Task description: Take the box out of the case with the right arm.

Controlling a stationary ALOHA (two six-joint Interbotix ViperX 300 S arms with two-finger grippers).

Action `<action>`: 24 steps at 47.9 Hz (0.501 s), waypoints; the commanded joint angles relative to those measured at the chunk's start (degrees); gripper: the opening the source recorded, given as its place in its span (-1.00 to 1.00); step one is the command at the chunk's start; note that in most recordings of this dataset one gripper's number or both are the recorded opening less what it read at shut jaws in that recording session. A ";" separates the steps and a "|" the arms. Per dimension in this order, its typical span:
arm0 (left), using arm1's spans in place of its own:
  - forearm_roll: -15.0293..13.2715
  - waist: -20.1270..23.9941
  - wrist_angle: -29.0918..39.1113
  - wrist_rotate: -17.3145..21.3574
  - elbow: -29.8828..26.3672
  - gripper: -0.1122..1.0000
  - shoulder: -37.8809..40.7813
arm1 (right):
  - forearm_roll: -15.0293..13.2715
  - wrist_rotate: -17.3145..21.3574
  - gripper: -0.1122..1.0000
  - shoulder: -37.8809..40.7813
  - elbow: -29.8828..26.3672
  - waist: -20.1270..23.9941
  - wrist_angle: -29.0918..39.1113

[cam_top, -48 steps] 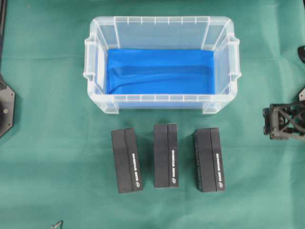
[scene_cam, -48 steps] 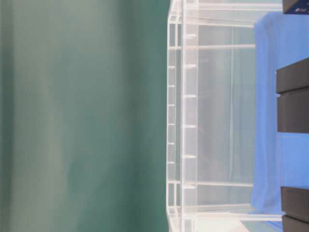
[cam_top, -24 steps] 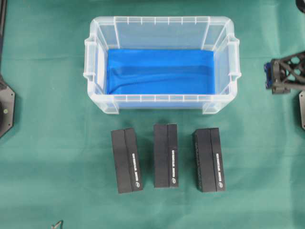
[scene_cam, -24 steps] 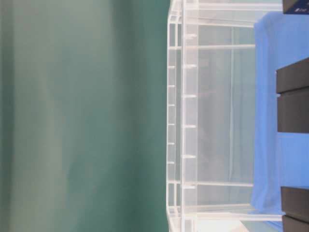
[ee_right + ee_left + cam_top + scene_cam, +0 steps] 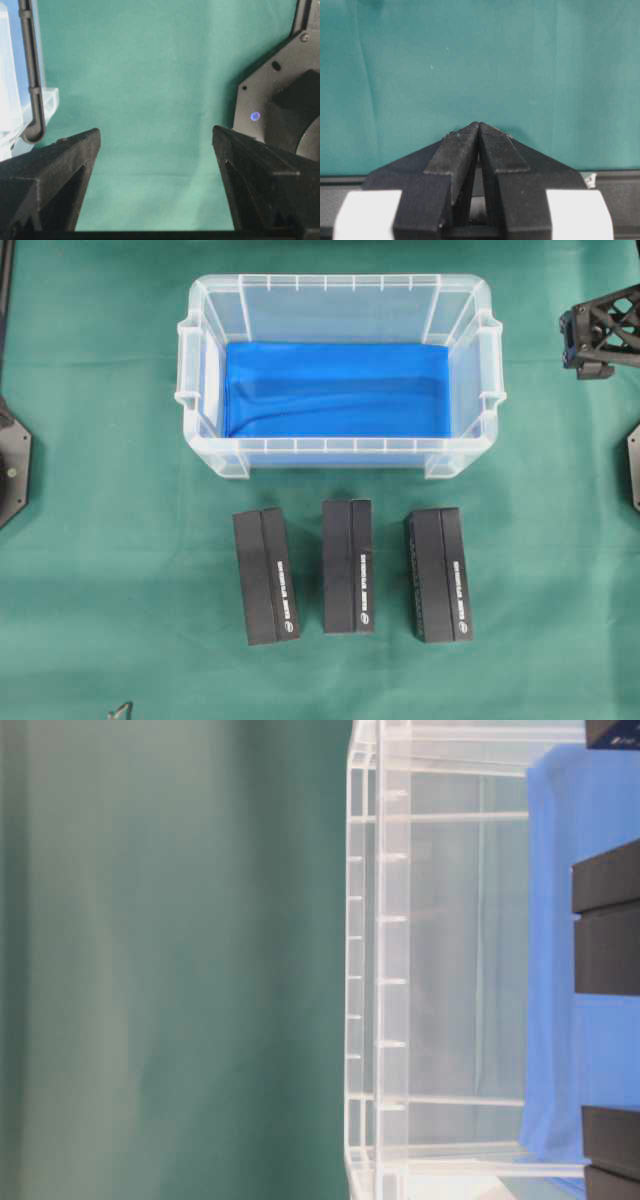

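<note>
The clear case (image 5: 340, 452) with blue lining stands at the back middle of the green cloth, and only the lining shows inside it. Three black boxes (image 5: 266, 576) (image 5: 348, 566) (image 5: 439, 574) lie side by side on the cloth in front of it. My right gripper (image 5: 582, 342) hangs at the far right, level with the case's back right corner and apart from it. In the right wrist view its jaws (image 5: 156, 145) stand wide open over bare cloth. My left gripper (image 5: 479, 125) is shut with nothing in it, over bare cloth.
A black arm base (image 5: 12, 465) sits at the left edge and another base plate (image 5: 634, 470) at the right edge. The right wrist view shows the case's corner (image 5: 10, 115), a thin black rod (image 5: 30, 75) and the base plate (image 5: 280, 95).
The right gripper has travelled along the right edge toward the back, from beside the boxes' row to beside the case's back corner. Case, boxes and left gripper have not moved.
</note>
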 commanded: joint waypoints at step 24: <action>0.09 0.18 -0.26 0.00 -1.14 -0.76 0.09 | 0.70 -0.18 0.78 0.18 -0.62 -0.26 -1.85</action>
